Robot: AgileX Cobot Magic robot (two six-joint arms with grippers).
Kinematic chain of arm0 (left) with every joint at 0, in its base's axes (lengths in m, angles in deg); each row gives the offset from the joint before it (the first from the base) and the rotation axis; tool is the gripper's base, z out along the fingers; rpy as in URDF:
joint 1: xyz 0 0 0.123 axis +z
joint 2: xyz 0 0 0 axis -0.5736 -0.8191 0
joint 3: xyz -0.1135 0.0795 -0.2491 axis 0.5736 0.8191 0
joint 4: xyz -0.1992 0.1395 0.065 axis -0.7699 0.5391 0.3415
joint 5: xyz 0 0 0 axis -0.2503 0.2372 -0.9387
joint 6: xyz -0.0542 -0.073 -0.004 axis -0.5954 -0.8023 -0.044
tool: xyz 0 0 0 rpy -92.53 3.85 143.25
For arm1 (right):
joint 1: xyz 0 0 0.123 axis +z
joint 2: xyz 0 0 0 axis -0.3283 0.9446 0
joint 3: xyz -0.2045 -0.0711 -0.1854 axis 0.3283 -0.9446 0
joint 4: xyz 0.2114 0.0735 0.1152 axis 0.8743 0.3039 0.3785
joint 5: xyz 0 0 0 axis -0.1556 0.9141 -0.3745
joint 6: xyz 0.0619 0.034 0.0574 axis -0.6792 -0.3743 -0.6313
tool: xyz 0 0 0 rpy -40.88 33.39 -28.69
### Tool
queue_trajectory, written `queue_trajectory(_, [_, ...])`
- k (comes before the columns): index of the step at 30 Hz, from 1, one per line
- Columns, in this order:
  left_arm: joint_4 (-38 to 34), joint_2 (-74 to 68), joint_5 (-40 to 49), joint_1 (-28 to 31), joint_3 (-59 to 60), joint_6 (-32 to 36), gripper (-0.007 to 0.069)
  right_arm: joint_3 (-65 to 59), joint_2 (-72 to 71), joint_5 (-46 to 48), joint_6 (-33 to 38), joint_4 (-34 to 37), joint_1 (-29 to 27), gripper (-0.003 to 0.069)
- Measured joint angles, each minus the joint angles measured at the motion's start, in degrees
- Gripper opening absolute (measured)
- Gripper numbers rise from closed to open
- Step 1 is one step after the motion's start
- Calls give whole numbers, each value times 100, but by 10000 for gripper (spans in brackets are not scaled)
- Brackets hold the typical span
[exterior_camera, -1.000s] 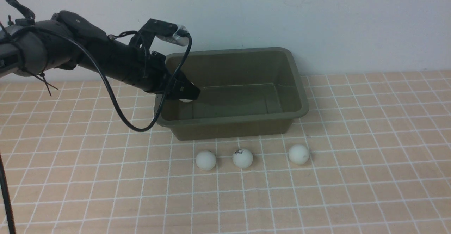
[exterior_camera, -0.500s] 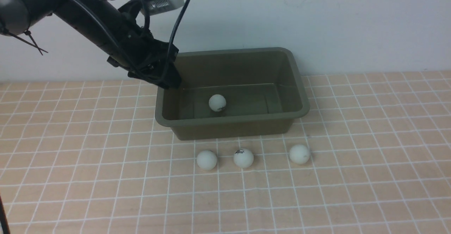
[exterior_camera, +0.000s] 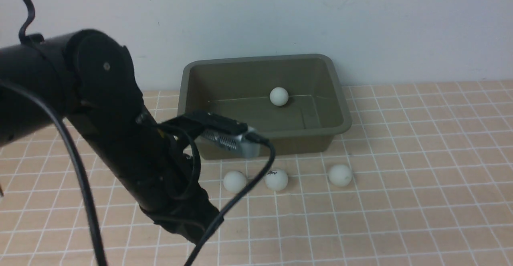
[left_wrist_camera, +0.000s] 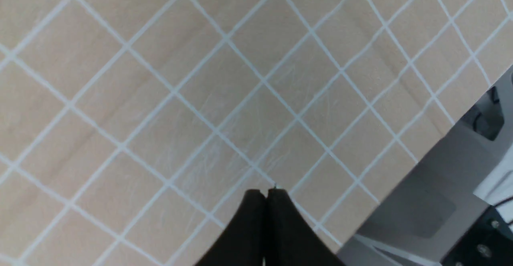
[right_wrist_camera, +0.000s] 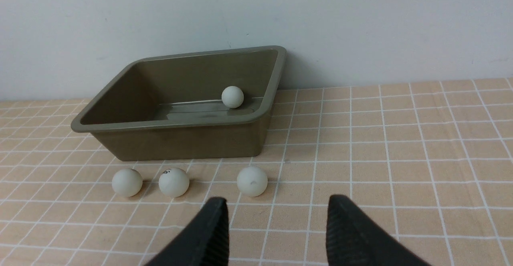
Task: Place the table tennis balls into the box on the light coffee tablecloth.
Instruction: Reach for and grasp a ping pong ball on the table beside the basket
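The left end effector (left_wrist_camera: 266, 194) was pressed shut and empty above the checked tablecloth (exterior_camera: 400, 178). The right end effector (right_wrist_camera: 278, 202) stood partly spread, holding nothing. One white ball (exterior_camera: 279, 96) lay inside the green box (exterior_camera: 240, 77) near the worktop's far edge. Three more balls (exterior_camera: 276, 179) sat in a row just before its near wall.

Checked tablecloth (exterior_camera: 400, 218): box (exterior_camera: 300, 144), three balls (exterior_camera: 276, 179)

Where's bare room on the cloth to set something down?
Free: the light tan checked tablecloth right of the olive-green plastic tub, and the strip on the robot's side of the three small white balls. Crowded: between tub and balls, and under the black left arm.
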State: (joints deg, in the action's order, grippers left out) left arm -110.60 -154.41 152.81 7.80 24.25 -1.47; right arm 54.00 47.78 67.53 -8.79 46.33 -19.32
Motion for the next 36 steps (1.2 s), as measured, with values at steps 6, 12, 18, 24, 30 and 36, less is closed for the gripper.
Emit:
queue_trajectory(6, [28,-117,-1776,-248,394,138,50,0,0,0,0,0,0,313])
queue_trajectory(12, [280,-736,-2885,-248,411,-481,298,0,0,0,0,-1,0,313])
queue_trajectory(18, [282,-1264,-3827,-248,411,-730,451,0,0,0,0,-1,0,313])
queue_trajectory(24, [282,-1531,-4447,-248,411,-856,450,0,0,0,0,-12,0,313])
queue_trajectory(30, [282,-1750,-5038,-248,411,-927,411,0,0,0,0,-14,0,313])
queue_trajectory(36, [282,-1795,-5042,-248,411,-957,403,0,0,0,0,-14,0,313])
